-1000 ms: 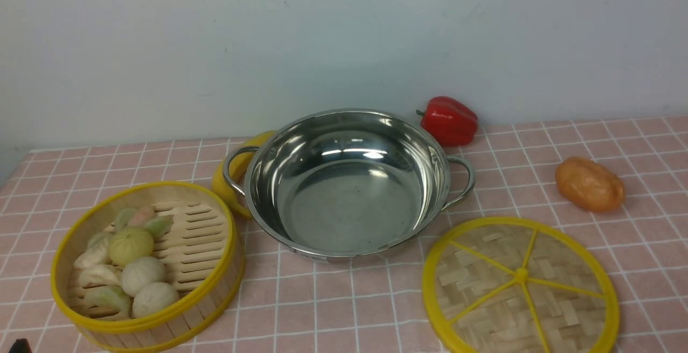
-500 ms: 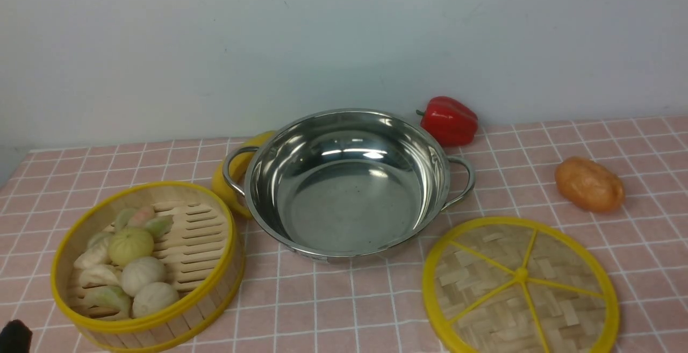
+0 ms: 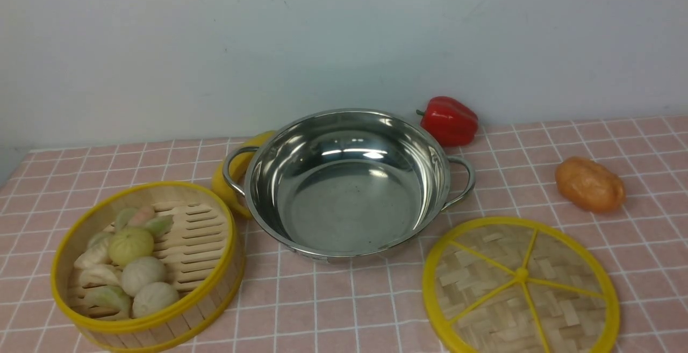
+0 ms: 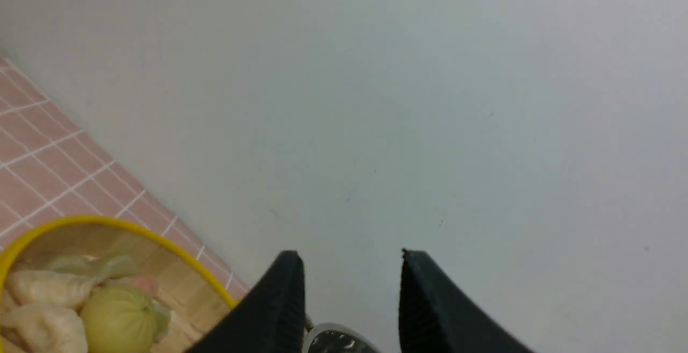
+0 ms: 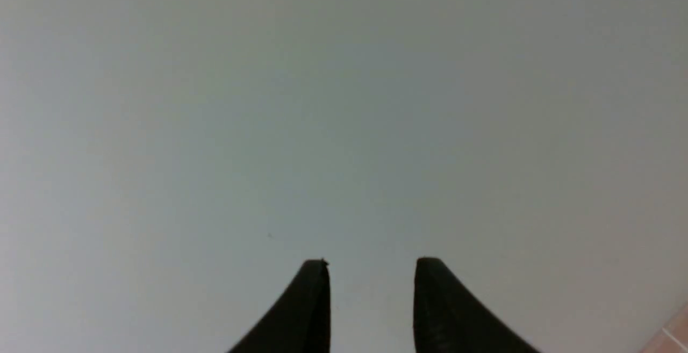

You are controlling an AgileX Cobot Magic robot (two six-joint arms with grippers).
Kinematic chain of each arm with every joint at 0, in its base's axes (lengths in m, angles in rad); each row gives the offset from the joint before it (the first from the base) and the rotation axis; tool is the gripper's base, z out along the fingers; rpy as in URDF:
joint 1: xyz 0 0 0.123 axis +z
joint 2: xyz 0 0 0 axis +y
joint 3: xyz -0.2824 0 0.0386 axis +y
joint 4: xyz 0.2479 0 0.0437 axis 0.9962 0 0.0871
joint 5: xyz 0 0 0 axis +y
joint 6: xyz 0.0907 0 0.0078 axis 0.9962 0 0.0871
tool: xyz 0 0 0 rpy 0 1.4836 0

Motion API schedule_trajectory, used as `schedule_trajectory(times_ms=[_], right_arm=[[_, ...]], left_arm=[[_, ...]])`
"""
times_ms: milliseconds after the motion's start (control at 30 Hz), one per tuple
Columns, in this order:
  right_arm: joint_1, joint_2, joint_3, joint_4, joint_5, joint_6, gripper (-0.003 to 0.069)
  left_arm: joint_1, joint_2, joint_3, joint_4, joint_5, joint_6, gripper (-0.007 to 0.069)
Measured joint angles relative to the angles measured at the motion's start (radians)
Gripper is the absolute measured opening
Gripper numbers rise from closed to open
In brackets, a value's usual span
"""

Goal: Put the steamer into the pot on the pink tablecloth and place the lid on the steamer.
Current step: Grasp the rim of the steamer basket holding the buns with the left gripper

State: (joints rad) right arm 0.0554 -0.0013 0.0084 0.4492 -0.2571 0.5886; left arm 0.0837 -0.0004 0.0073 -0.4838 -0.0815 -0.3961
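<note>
Your left claw [image 4: 349, 253]: jaws apart, holding nothing.
Your right claw [image 5: 372, 260]: jaws apart, holding nothing.
Steamer [image 3: 196, 245]: on the pink tablecloth [image 3: 333, 310], left of the pot [image 3: 349, 202].
Lid [image 3: 520, 283]: flat on the cloth, right of the pot.

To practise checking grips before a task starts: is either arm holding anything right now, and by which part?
Nothing is held. The left jaws and right jaws stand apart, empty; steamer and lid lie untouched.

A plain pale grey-blue wall [image 3: 215, 47] fills the background, evenly lit, with faint scuffs.
</note>
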Motion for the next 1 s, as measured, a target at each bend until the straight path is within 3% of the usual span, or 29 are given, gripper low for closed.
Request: schedule_trajectory(times_ms=[100,167,267,400,433,500,600,633,733,867,1000], right_arm=[[0.0,0.0,-0.001,-0.009,-0.245,0.137,0.024],[0.0,-0.001,-0.046,-0.025,-0.417,0.163,0.024],[0.0,0.022,-0.171,-0.05,-0.55,0.066,0.024],[0.0,0.103,-0.341,-0.085,-0.526,-0.109,0.024],[0.0,0.166,-0.441,-0.132,-0.415,-0.199,0.024],[0.0,0.254,-0.564,-0.198,-0.241,-0.268,0.024],[0.0,0.397,-0.715,-0.3,0.141,-0.279,0.024],[0.0,0.397,-0.715,-0.303,0.168,-0.279,0.024],[0.0,0.593,-0.81,-0.325,0.702,-0.262,0.024],[0.0,0.73,-0.814,-0.321,0.984,-0.315,0.024],[0.0,0.86,-0.816,-0.318,1.198,-0.439,0.024]], left_arm=[[0.0,0.0,-0.018,0.0,-0.128,-0.113,0.0243],[0.0,0.005,-0.079,0.031,-0.274,-0.154,0.0243],[0.0,0.036,-0.19,0.121,-0.424,-0.127,0.0243],[0.0,0.113,-0.355,0.27,-0.44,-0.038,0.0243],[0.0,0.172,-0.454,0.352,-0.364,0.017,0.0243],[0.0,0.26,-0.572,0.467,-0.175,0.055,0.0243],[0.0,0.402,-0.706,0.566,0.201,0.068,0.0243],[0.0,0.423,-0.722,0.569,0.227,0.068,0.0243],[0.0,0.634,-0.817,0.593,0.731,0.085,0.0243],[0.0,0.802,-0.838,0.603,0.991,0.172,0.0243],[0.016,0.963,-0.841,0.626,1.038,0.197,0.0243]])
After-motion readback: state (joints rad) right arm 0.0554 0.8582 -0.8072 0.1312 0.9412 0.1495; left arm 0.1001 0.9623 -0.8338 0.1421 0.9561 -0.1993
